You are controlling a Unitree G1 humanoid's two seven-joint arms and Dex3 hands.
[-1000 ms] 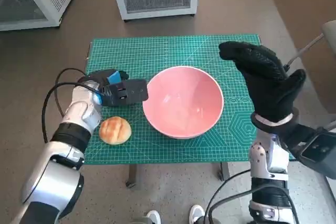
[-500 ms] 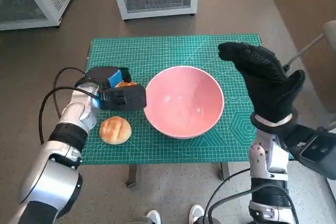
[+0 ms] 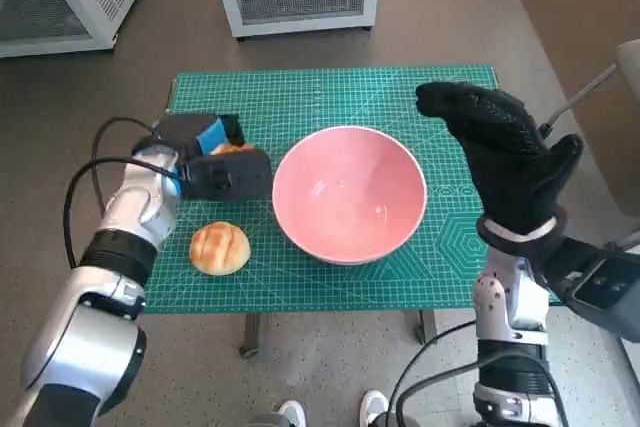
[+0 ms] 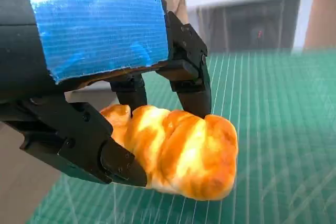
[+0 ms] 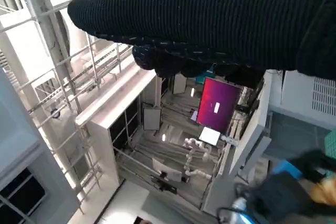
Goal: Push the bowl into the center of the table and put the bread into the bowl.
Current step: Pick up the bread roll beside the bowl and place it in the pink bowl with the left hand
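Pink bowl (image 3: 348, 194) sits about mid-table, so the push looks done. The left hand (image 3: 215, 162) grips a bread piece (image 4: 176, 153) beside the bowl, not yet dropped in; a bun (image 3: 219, 247) waits on the mat. The right hand (image 3: 500, 152) hovers spread, holding nothing.

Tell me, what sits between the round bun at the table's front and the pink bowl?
Nothing: in the head view only bare green mat separates the bun from the bowl.
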